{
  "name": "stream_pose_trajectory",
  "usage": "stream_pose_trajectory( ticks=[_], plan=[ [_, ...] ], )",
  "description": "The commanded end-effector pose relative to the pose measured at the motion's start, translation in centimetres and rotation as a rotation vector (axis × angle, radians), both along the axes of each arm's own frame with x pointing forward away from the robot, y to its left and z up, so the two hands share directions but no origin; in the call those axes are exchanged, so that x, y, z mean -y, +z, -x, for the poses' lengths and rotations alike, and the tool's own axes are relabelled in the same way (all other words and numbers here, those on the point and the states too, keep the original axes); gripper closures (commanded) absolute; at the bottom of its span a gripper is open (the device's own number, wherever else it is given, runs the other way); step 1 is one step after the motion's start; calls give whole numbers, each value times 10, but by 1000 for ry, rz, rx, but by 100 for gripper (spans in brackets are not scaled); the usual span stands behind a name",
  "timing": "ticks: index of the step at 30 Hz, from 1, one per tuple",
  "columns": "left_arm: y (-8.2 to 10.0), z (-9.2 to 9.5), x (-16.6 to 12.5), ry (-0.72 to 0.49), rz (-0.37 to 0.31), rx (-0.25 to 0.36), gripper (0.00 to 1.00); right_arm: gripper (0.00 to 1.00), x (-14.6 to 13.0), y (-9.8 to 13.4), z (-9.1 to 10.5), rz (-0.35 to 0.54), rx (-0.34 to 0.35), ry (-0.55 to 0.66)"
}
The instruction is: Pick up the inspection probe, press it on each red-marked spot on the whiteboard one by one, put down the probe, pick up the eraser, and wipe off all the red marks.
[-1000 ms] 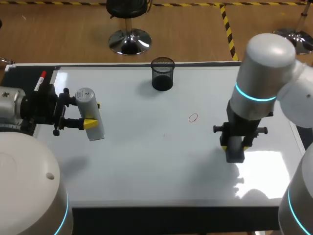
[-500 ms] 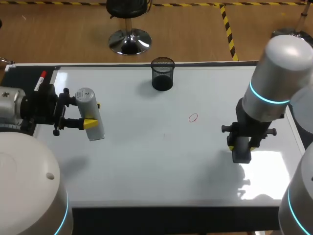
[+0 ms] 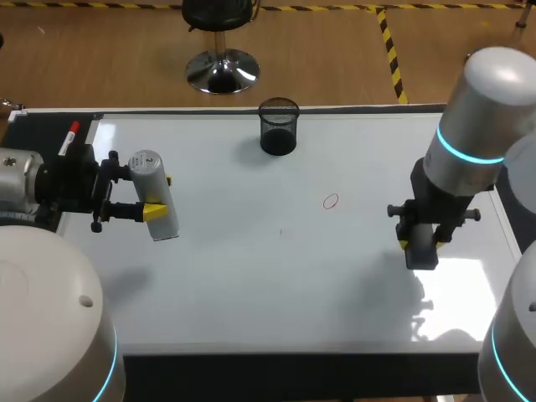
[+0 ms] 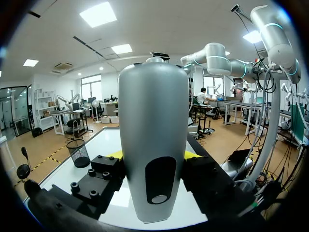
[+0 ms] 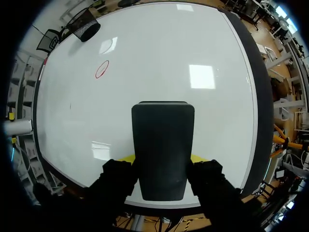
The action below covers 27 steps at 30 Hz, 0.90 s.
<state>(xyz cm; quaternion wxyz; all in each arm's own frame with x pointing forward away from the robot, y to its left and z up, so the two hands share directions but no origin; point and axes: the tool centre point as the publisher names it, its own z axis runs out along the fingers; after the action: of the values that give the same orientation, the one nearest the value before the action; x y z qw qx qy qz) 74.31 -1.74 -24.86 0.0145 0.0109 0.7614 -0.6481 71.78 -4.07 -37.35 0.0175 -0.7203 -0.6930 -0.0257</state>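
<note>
- Over the left part of the whiteboard [image 3: 251,276], my left gripper [image 3: 151,199] is clamped on the probe [image 4: 153,145], a grey cylinder with a rounded end.
- From the left wrist, the probe fills the space between the fingers, with yellow tips peeking out on both sides, so that's a firm two-sided grip.
- The probe is held up clear of the board.
- Over on the right, my right gripper [image 5: 161,159] is closed on the eraser [image 5: 163,140], a dark rectangular block that sticks out ahead of the fingers.
- In the head view, the eraser sits over the right part of the board, not far from its right edge.
- Whether the eraser is pressed to the surface or just above it, I can't make out.
- One red ring [image 3: 332,201] shows on the board, left of the eraser and apart from it, roughly between the two grippers.
- From the right wrist, that ring lies ahead of the eraser and off to one side.
- At the far edge, a black mesh cup [image 3: 279,127] stands upright.
- At the far left corner lies a pen [image 3: 69,137] with a red cap, partly hidden behind my left arm.
</note>
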Motion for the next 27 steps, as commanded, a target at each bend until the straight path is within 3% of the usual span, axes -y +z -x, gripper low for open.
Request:
stream_pose_trajectory(
  ticks=[1, 27],
  plan=[
    [1, 2, 0, 3, 0, 4, 100, 100, 10, 8, -12, -10, -34, 24],
    [1, 2, 0, 3, 0, 4, 100, 100, 65, 17, -69, -18, -68, -23]
  ],
)
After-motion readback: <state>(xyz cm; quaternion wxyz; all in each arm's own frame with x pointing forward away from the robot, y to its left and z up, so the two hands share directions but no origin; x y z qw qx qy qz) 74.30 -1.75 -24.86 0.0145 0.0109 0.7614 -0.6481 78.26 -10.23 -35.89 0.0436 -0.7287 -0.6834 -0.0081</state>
